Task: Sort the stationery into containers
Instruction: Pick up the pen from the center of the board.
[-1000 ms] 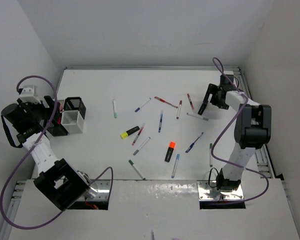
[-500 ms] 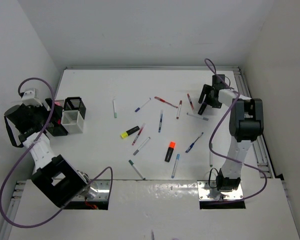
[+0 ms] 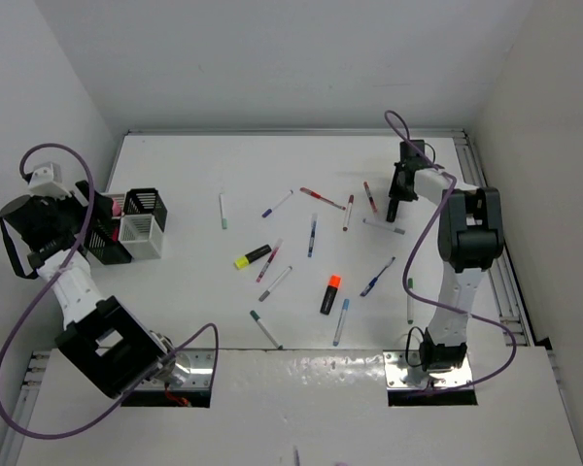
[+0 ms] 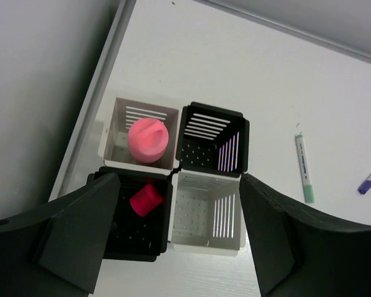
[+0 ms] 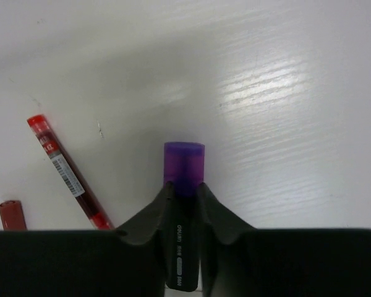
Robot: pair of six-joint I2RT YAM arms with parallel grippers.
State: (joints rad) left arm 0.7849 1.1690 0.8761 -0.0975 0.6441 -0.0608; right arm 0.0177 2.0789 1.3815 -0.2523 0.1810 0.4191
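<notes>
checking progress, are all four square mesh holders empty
No, a pink round-topped stick sits in one white square mesh holder.

highlighter (image 5: pixel 184 164) print, red pen (image 5: pixel 71 176) label, unreadable

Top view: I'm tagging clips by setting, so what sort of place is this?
Probably a robot lab test cell, not an office: a white table boxed in by plain white walls, two arms bolted at its near edge, pens scattered about.
</notes>
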